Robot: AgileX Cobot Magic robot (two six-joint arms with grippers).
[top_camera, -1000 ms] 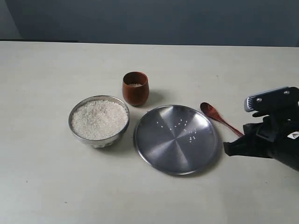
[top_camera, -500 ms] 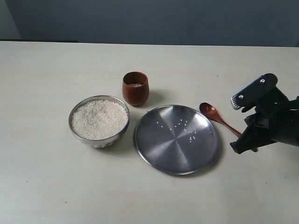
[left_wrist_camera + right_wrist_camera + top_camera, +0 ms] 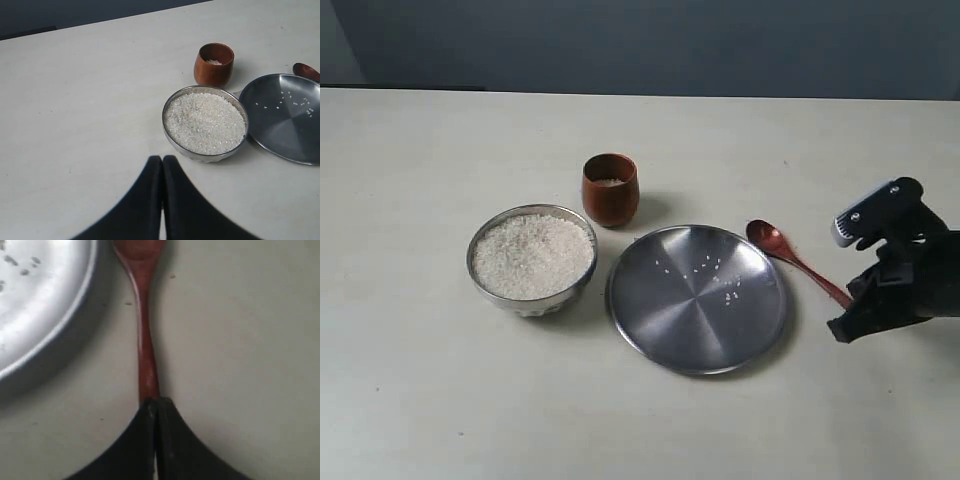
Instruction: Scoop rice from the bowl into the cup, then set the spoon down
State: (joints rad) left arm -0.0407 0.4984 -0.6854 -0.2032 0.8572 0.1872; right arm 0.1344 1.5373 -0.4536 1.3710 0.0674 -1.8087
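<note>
Right wrist view shows the right gripper with its two black fingers pressed flat together, no gap between them, and their tips meet the very end of the spoon handle; whether that end is pinched between them or merely touched cannot be told. The slim reddish-brown handle runs straight away from the fingertips and lies just beside the rim of the steel plate without touching it. In the exterior view, taking the plate as the dial, the right gripper sits low over the table at about 3 o'clock, clear of the rim, and the spoon lies at about 2 o'clock, its oval bowl aimed toward 10 o'clock and its handle trailing toward 4 o'clock into the gripper. A few stray grains dot the upper half of the plate. The wooden cup stands upright at 11 o'clock, near the plate, with a little white rice visible inside. The steel bowl stands at 9 o'clock, just beside the plate and apart from the cup, heaped nearly to the rim with rice. In the left wrist view the left gripper is also clamped tight on nothing, hovering over bare table well apart from the bowl.
</note>
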